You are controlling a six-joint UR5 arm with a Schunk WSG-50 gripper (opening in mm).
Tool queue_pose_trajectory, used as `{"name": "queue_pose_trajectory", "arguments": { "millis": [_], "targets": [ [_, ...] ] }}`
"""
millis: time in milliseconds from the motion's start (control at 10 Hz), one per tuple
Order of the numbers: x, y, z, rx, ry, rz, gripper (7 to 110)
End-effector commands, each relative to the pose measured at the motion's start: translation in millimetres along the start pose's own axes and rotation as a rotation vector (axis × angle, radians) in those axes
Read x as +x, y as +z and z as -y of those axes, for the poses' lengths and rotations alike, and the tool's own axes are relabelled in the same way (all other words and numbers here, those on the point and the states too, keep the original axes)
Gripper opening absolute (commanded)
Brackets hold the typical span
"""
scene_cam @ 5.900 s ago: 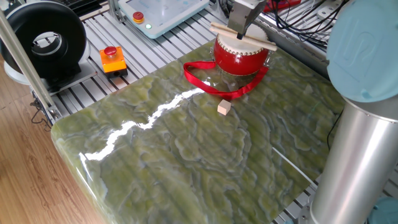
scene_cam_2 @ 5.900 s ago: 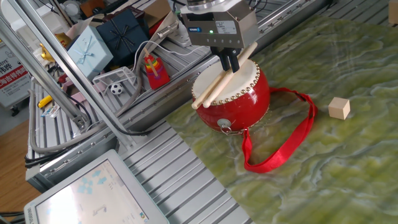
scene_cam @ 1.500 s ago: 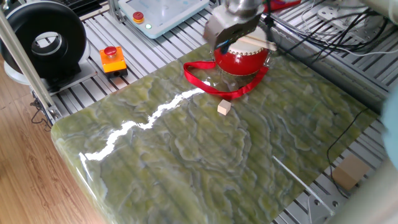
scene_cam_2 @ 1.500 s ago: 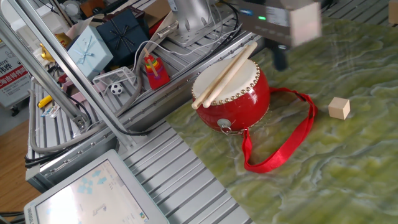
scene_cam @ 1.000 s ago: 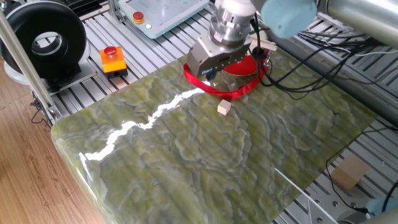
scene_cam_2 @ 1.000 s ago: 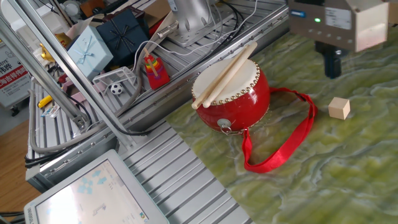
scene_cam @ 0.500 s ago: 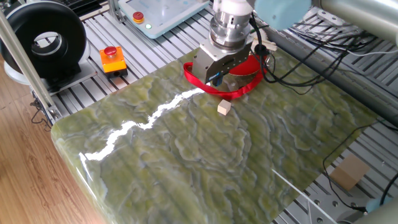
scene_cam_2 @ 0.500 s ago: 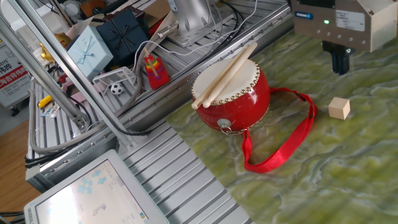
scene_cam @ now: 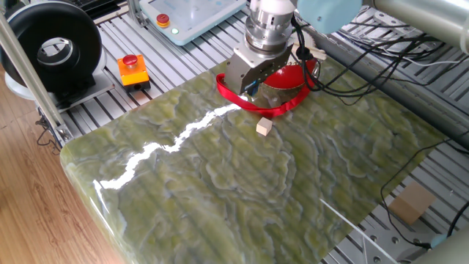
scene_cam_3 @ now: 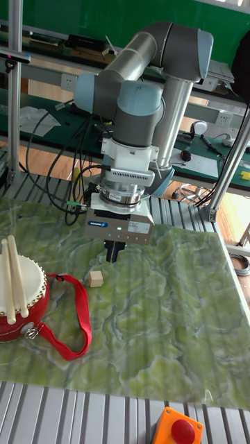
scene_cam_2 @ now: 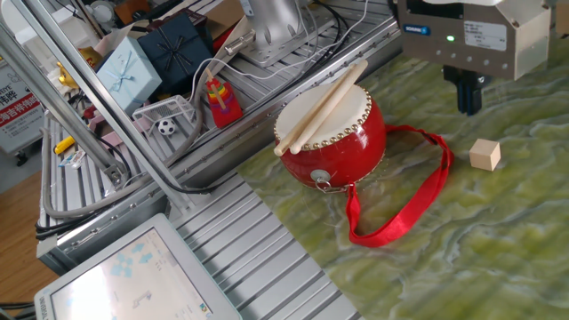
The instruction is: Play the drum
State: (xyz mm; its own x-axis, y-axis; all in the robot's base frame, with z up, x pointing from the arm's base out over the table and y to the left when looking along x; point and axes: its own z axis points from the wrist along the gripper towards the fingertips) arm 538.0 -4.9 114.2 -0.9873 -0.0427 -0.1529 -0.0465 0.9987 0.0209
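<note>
The drum (scene_cam_2: 336,142) is a small glossy red barrel with a cream skin, standing at the edge of the green marbled table (scene_cam_2: 498,249). Two wooden sticks (scene_cam_2: 322,105) lie loose across its skin. Its red ribbon strap (scene_cam_2: 404,209) trails over the table. My gripper (scene_cam_2: 468,96) hangs to the right of the drum, above the table and apart from it, fingers shut on nothing. In the tall fixed view the gripper (scene_cam_3: 112,252) is right of the drum (scene_cam_3: 22,300). In one fixed view the gripper (scene_cam: 248,87) hides much of the drum (scene_cam: 294,75).
A small wooden cube (scene_cam_2: 484,154) lies on the table just beyond the ribbon, close under the gripper. An orange box with a red button (scene_cam: 133,70) sits on the slatted frame. Boxes and cables (scene_cam_2: 169,62) crowd the shelf behind the drum.
The gripper has left the drum's top, swung over the table near the cube, and in the last half second edged slightly back toward the drum. The sticks still lie on the skin.
</note>
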Motion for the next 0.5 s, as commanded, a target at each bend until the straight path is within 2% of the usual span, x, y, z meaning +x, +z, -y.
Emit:
{"name": "queue_pose_trajectory", "arguments": {
  "millis": [0, 100, 200, 400],
  "targets": [
    [-4.2, -1.1, -1.0, -0.01, -0.03, 0.011, 7],
    [0.4, -1.7, 18.2, 0.066, -0.016, -0.008, 7],
    [5.0, -2.9, 30.5, 0.115, -0.013, -0.026, 7],
    [10.5, -2.3, 22.7, 0.084, 0.003, -0.048, 7]
  ]
}}
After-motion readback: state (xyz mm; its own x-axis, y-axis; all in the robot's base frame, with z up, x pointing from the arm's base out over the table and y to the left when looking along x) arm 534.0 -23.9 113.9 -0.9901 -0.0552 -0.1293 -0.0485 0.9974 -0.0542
